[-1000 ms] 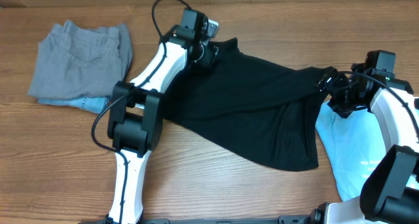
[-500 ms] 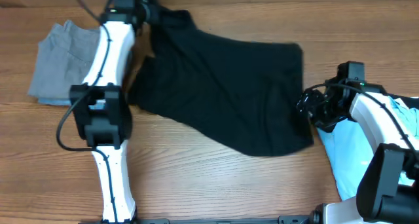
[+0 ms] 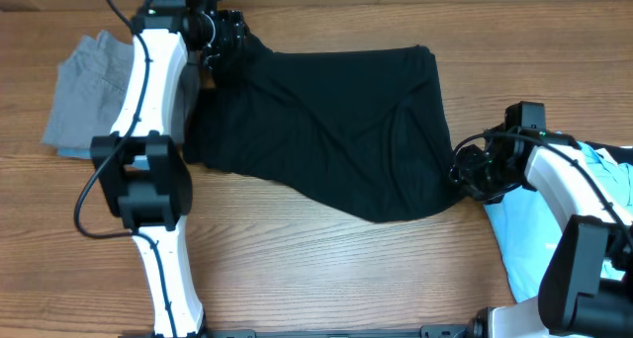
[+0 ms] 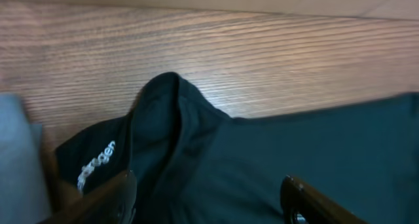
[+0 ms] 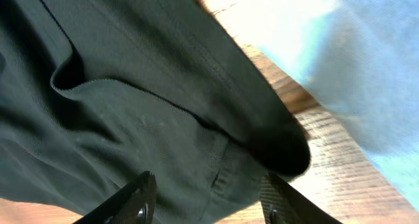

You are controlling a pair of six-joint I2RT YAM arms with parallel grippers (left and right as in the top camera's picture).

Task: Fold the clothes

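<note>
Left tool (image 3: 223, 37): spread wide at the far left corner of the black shirt (image 3: 336, 130). In the left wrist view its two fingers (image 4: 108, 196) stand well apart above the cloth, with nothing pinched between them.
Right tool (image 3: 470, 170): at the shirt's right edge, near the lower right corner. Its fingers (image 5: 139, 196) are apart with dark cloth lying between them. Whether the pads already touch the cloth is hard to tell from this close view.
Black shirt: spread over the middle of the counter (image 3: 326, 269), reaching from one tool to the other. The far edge runs fairly straight, the near edge slants down toward the right, and loose creases cross the middle.
Shirt corner by the left tool: bunched into a raised fold (image 4: 163, 106), with white lettering (image 4: 95, 165) showing just beside the left finger.
Shirt edge by the right tool: a stitched hem (image 5: 216, 73) runs diagonally, and a rolled dark lip of cloth hangs over bare wood.
Grey garment (image 3: 89, 101): a folded pile at the far left of the counter, just beside the shirt. Its right side is partly hidden by the left arm (image 3: 148, 91).
Light-blue tee (image 3: 534, 244): lies at the right edge of the counter, under the right arm (image 3: 579, 195), just beside the shirt's lower right corner. In the right wrist view it fills the upper right.
Counter: wood grain, bare along the near side.
</note>
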